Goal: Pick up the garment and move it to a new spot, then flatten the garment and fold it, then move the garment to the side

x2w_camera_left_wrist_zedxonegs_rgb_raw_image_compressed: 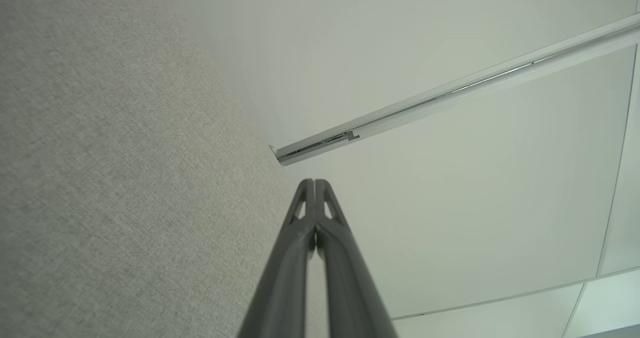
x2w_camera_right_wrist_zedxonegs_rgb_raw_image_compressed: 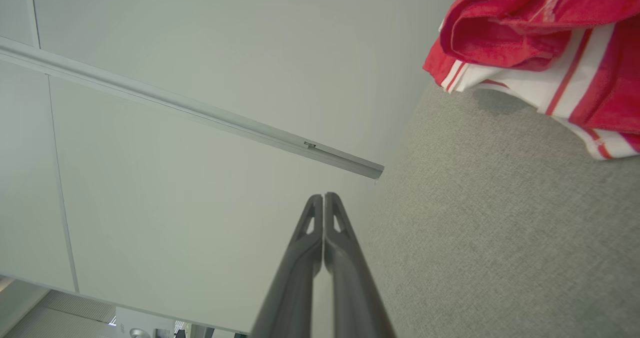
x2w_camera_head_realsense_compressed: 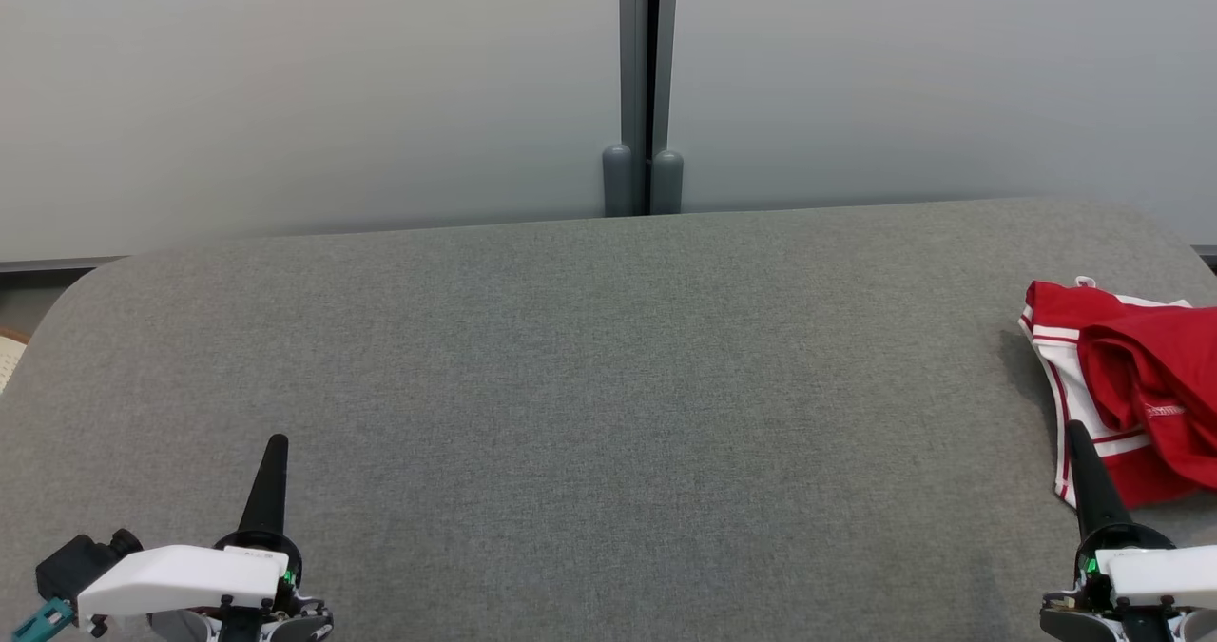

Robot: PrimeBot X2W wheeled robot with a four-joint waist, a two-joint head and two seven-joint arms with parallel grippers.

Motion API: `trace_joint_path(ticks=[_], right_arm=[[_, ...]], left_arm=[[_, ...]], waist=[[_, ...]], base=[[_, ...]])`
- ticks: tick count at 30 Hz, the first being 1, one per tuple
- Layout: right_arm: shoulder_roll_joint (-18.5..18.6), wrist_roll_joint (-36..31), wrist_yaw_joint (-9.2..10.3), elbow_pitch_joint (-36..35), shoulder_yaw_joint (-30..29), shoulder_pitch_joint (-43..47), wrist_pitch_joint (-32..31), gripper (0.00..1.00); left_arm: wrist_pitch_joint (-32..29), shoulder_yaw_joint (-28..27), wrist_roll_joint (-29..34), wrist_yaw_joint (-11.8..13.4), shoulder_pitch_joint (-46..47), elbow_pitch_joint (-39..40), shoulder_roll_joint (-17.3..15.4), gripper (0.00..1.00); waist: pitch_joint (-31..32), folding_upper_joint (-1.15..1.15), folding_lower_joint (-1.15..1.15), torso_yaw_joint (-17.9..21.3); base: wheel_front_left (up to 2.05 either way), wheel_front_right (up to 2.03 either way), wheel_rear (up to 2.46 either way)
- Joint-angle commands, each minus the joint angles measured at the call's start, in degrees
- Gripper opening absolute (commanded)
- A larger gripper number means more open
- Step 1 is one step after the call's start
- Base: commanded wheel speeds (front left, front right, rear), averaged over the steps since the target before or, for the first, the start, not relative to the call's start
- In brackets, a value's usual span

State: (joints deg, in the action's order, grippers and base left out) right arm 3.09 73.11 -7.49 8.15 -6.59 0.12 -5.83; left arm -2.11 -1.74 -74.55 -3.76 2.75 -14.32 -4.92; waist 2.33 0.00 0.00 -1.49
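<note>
Crumpled at the right edge of the head view on the grey cloth surface [x2w_camera_head_realsense_compressed: 608,385], red garment [x2w_camera_head_realsense_compressed: 1131,385] with white striped trim, perhaps shorts; at lower left, left gripper [x2w_camera_head_realsense_compressed: 277,442] pressed shut, holding nothing; at lower right, right gripper [x2w_camera_head_realsense_compressed: 1075,427] likewise closed and empty, near the garment's hem.

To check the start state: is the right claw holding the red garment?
No, the right claw is shut and empty; the red garment lies apart from it.
</note>
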Motion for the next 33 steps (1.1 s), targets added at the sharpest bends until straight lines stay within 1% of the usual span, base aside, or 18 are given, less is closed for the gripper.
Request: trace_joint_path(ticks=[1, 33], right_arm=[[0.24, 1.64, -0.02, 0.12, 0.0, -1.28, -0.23, 0.0], [-0.11, 15.44, -0.01, 4.84, 0.05, -5.48, -0.64, 0.0]], left_arm=[[-0.35, -0.66, -1.43, -0.64, 1.56, 0.47, -0.19, 0.0], [-3.64, -4.08, -14.21, -3.24, 3.43, 0.36, 1.51, 0.0]], waist=[[-0.1, 0.0, 0.0, 0.06], [-1.87, 0.0, 0.0, 1.12]], base=[[0.0, 0.0, 0.0], [0.0, 0.0, 0.0]])
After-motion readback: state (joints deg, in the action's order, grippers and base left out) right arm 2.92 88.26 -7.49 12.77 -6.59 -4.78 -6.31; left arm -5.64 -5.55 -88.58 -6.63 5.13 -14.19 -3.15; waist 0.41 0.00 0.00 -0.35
